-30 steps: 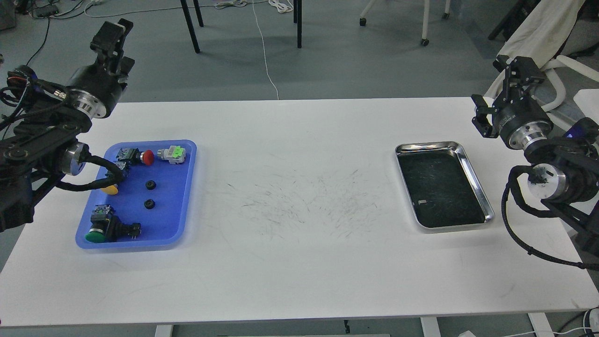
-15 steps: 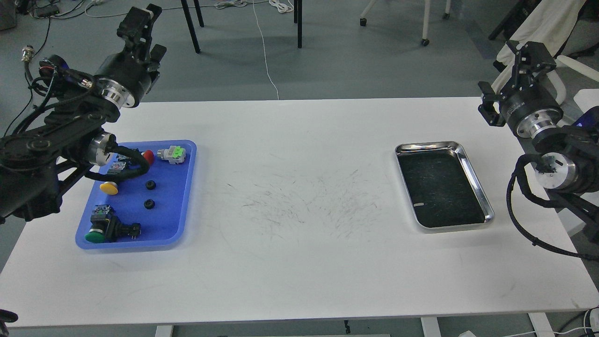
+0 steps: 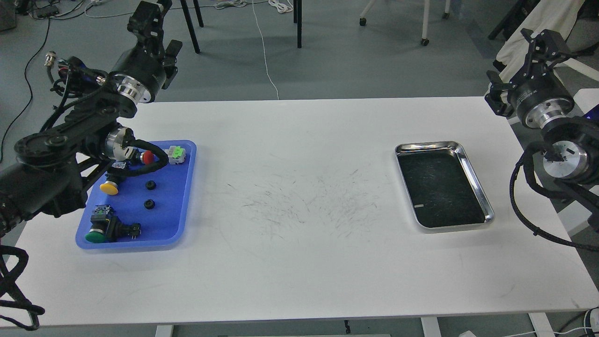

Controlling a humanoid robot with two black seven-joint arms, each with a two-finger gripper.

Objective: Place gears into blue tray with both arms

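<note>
On the left side of the white table [image 3: 299, 262] sits the blue tray [image 3: 180, 206], and both gears [image 3: 150, 186] lie inside it, one just above the other [image 3: 149, 204] near the tray's middle, apart from each other and touching nothing else. Around them in the tray are a red-capped button switch [image 3: 148, 157] and a grey switch with a green top [image 3: 177, 153] along the upper edge, a yellow-capped one [image 3: 109, 188] at the left, and a green-capped one [image 3: 99, 232] at the lower left corner. At the upper left of the frame the left gripper [image 3: 149, 16] is raised beyond the table's far edge, its two fingers spread apart with nothing between them. At the upper right the right gripper [image 3: 545, 41] is also lifted off past the table's edge, its two fingers spread apart and holding nothing. A shiny steel tray [image 3: 472, 164] with a dark inside rests on the right half of the table, well apart from the blue one.
</note>
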